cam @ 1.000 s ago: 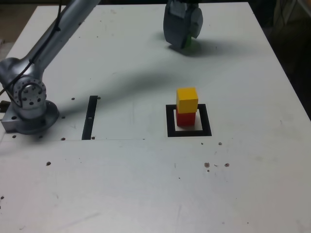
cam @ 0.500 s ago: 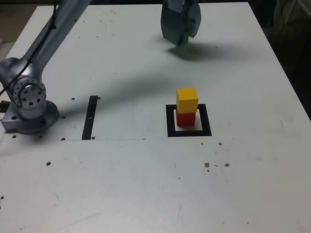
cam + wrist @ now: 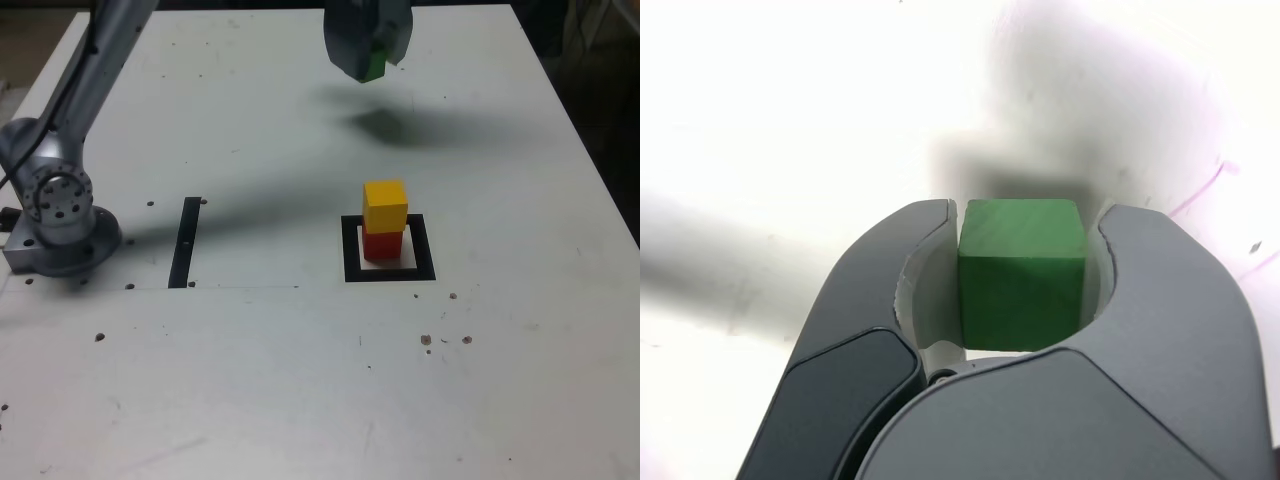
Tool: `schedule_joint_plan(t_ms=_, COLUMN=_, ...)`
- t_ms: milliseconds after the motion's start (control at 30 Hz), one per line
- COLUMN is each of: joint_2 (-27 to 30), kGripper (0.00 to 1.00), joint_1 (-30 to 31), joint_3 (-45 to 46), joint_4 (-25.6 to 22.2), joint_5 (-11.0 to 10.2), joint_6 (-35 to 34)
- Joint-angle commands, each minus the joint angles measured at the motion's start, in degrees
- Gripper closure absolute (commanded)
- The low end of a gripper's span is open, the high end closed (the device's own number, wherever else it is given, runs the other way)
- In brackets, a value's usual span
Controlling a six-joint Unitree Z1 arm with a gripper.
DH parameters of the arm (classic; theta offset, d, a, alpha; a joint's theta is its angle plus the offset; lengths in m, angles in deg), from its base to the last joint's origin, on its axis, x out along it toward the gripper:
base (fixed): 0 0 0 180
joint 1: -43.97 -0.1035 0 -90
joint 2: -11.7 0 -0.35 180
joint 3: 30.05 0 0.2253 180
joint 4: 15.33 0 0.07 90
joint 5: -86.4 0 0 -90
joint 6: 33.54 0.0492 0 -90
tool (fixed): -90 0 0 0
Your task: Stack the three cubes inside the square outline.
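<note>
Your pincer (image 3: 372,62) is clenched on the green cube (image 3: 1021,272), held clear of the table (image 3: 520,330) w/ its shadow underneath. Below and to the exterior view's right of it, yellow cube (image 3: 385,206) sits on red cube (image 3: 381,244) inside the square outline (image 3: 350,252). You're mid-carry; next, I'd say, bring green over yellow, square it, lower before letting go.

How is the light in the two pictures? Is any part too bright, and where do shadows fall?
Wrist view: the table is washed out almost to white, yet the green cube in the pincer stays sharp, with a dark shadow patch behind it. Exterior view: light is softer and even; the pincer casts a blurred shadow on the table, apart from it.
</note>
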Motion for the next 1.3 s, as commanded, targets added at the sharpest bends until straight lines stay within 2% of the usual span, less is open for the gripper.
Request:
schedule_joint_plan(t_ms=0, joint_2=1.2, kGripper=0.71, joint_1=0.6, joint_3=0.7, joint_4=-0.8, joint_5=0.1, joint_6=0.4)
schedule_joint_plan(t_ms=1267, joint_2=16.2, kGripper=0.71, joint_1=17.9, joint_3=16.2, joint_4=-0.2, joint_5=1.3, joint_6=-0.4)
